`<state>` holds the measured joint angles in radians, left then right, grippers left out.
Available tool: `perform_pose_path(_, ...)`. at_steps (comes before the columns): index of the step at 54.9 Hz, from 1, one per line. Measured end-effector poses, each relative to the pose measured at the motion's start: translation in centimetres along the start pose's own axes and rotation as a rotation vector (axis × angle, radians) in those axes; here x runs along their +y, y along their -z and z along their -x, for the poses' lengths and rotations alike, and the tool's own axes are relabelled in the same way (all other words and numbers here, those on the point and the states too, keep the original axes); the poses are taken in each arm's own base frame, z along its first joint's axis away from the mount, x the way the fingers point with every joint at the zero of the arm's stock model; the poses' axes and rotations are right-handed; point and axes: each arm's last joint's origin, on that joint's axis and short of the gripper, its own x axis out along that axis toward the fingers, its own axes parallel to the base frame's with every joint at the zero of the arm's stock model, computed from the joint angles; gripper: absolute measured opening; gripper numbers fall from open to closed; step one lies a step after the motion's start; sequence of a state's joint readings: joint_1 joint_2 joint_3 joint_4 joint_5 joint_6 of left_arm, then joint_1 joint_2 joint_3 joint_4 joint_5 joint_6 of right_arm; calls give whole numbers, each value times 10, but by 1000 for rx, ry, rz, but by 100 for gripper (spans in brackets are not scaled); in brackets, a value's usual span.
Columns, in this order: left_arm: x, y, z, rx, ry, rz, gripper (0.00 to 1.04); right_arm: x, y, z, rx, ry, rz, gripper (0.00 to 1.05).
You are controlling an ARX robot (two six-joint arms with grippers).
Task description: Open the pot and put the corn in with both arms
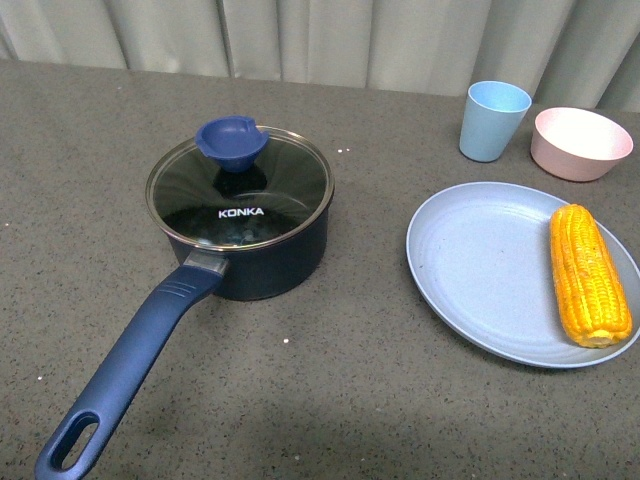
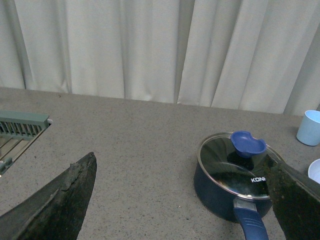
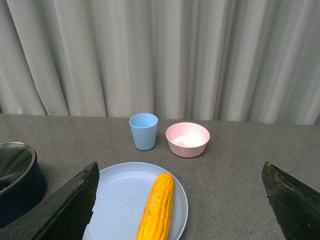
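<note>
The dark navy pot (image 1: 262,258) stands left of centre on the grey table, its glass "KONKA" lid (image 1: 240,195) with blue knob (image 1: 232,142) on it and its long blue handle (image 1: 125,370) pointing toward me. The corn (image 1: 588,273) lies on the right side of a blue plate (image 1: 480,270). Neither arm shows in the front view. My left gripper (image 2: 182,200) is open and empty, back from the pot (image 2: 220,192). My right gripper (image 3: 180,200) is open and empty, back from the corn (image 3: 157,206), which lies between its fingers in that view.
A light blue cup (image 1: 493,120) and a small pink bowl (image 1: 580,142) stand at the back right, behind the plate. A grey curtain hangs behind the table. A green rack (image 2: 20,125) shows at the side in the left wrist view.
</note>
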<state>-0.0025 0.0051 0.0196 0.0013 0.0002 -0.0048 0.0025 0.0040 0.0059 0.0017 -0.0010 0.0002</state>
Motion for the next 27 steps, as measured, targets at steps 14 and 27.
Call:
perform_pose_path(14,0,0,0,0,0,0,98,0,0,0,0,0,0,95)
perform_pose_path(27,0,0,0,0,0,0,98,0,0,0,0,0,0,95)
